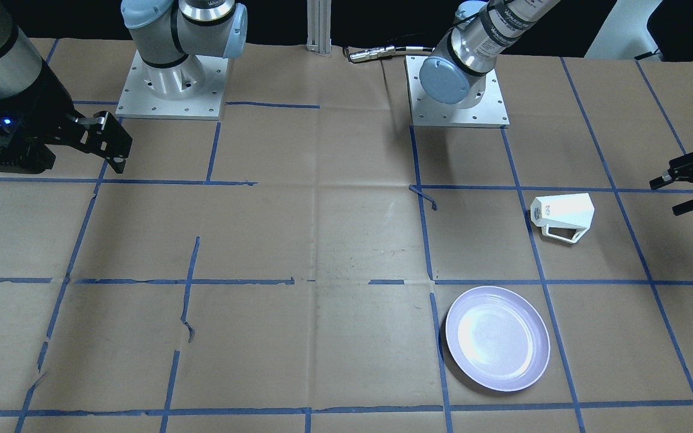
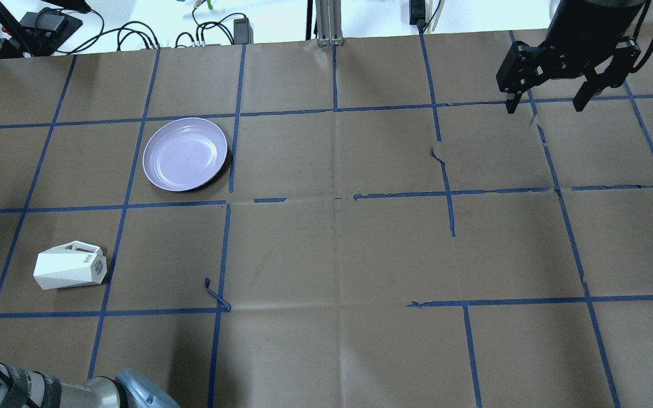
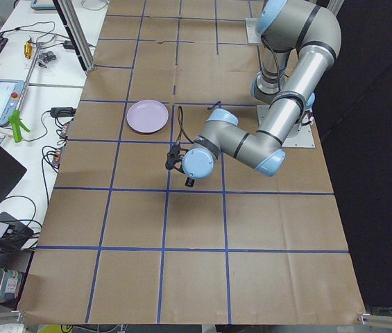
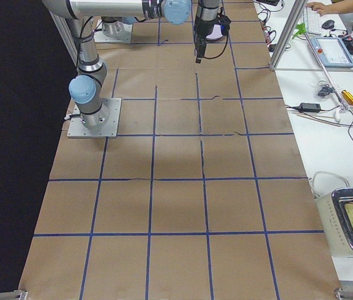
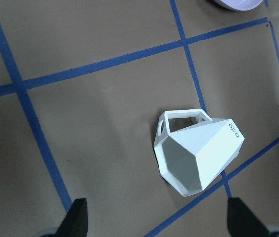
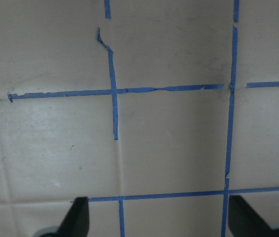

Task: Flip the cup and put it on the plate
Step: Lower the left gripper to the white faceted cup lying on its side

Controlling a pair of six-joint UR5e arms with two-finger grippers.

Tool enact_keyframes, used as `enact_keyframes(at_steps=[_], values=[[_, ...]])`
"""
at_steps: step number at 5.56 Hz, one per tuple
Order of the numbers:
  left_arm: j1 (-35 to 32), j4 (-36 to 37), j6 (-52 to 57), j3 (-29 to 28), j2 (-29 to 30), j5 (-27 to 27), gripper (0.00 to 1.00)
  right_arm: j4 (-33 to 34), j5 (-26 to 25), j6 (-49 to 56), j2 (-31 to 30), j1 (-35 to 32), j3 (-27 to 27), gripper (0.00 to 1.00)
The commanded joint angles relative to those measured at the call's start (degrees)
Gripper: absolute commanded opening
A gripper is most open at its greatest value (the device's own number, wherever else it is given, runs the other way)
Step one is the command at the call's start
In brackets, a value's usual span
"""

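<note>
The white faceted cup (image 1: 563,215) lies on its side on the brown paper table, and it also shows in the overhead view (image 2: 70,266). In the left wrist view the cup (image 5: 198,155) has its open mouth turned toward the camera and its handle toward the plate. The pale lavender plate (image 1: 497,338) lies empty a grid square away, and shows overhead too (image 2: 185,153). My left gripper (image 1: 674,195) is open and empty, held apart from the cup and above it (image 5: 159,222). My right gripper (image 2: 546,106) is open and empty, far off on the other side of the table (image 6: 159,222).
Blue tape lines grid the table, with a loose curled strip (image 2: 216,294) near the cup. Both arm bases (image 1: 169,90) (image 1: 458,90) stand at the robot's edge. An aluminium post (image 2: 326,22) and cables (image 2: 190,34) are at the far edge.
</note>
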State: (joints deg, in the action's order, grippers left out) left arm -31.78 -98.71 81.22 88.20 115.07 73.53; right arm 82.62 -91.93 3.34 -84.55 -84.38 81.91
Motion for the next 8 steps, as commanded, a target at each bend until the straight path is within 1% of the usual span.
enact_keyframes(at_steps=[1,2,3,4,5,6,7,8], values=[[0.7,-3.3,4.6,1.6,5.8,-4.0,0.99,0.0,0.0,0.0,0.0,0.0,0.0,1.0],[0.8,-8.1,7.0,2.1,7.4,-5.8,0.99,0.0,0.0,0.0,0.0,0.0,0.0,1.0],[0.8,-10.3,7.5,3.8,8.7,-6.6,0.99,0.0,0.0,0.0,0.0,0.0,0.0,1.0],[0.8,-12.7,8.2,6.3,8.7,-7.9,0.99,0.0,0.0,0.0,0.0,0.0,0.0,1.0],[0.8,-14.9,7.7,7.2,8.7,-8.1,0.97,0.0,0.0,0.0,0.0,0.0,0.0,1.0],[0.8,-18.6,7.7,7.3,8.9,-8.8,0.88,0.0,0.0,0.0,0.0,0.0,0.0,1.0],[0.8,-19.1,8.1,7.2,9.0,-8.8,0.66,0.0,0.0,0.0,0.0,0.0,0.0,1.0],[0.8,-18.8,8.2,5.8,9.0,-8.6,0.36,0.0,0.0,0.0,0.0,0.0,0.0,1.0]])
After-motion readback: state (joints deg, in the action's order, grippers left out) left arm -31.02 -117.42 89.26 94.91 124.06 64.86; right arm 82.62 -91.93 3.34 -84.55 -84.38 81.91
